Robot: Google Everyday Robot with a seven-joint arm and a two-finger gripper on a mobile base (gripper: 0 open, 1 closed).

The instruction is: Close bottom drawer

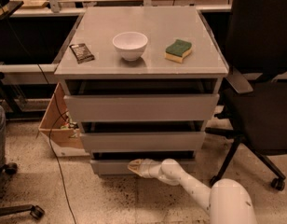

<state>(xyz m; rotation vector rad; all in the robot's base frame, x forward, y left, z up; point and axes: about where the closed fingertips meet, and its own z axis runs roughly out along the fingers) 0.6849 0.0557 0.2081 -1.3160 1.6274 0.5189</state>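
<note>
Bottom drawer (108, 167) sits at 6 o'clock of the cabinet, lowest of three. Its slim grey front is partly covered and a dark gap above hides the tray. Gripper (135, 166) is against that front near its middle; it's together. Arm (190, 188) runs off toward 5 o'clock, base cut off. Middle drawer (142, 141) and top drawer (141, 107) are stacked at 12. On top: bowl (130, 45), sponge (178, 50), dark packet (81, 52). Office chair (264, 78) at 3 o'clock, cropped; cardboard box (52, 125) at 9, half hidden.
</note>
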